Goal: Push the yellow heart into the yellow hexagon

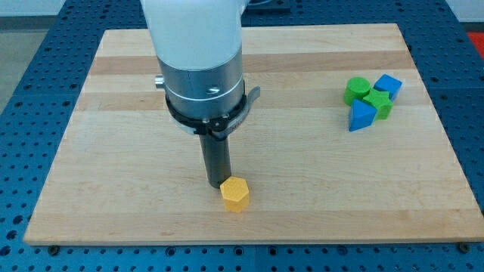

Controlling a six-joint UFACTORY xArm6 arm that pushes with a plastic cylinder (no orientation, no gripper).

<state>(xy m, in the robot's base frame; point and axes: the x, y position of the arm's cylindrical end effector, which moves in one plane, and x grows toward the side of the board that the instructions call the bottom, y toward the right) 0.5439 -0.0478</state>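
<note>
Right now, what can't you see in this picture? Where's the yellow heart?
- Yellow heart: not visible anywhere in the camera view; it may be hidden behind the arm's body, I cannot tell.
- My tip: its very end sits right behind the yellow hexagon; touching or not is unclear.
- Green and blue blocks: clustered at the view's right, too small for exact shapes.
</note>
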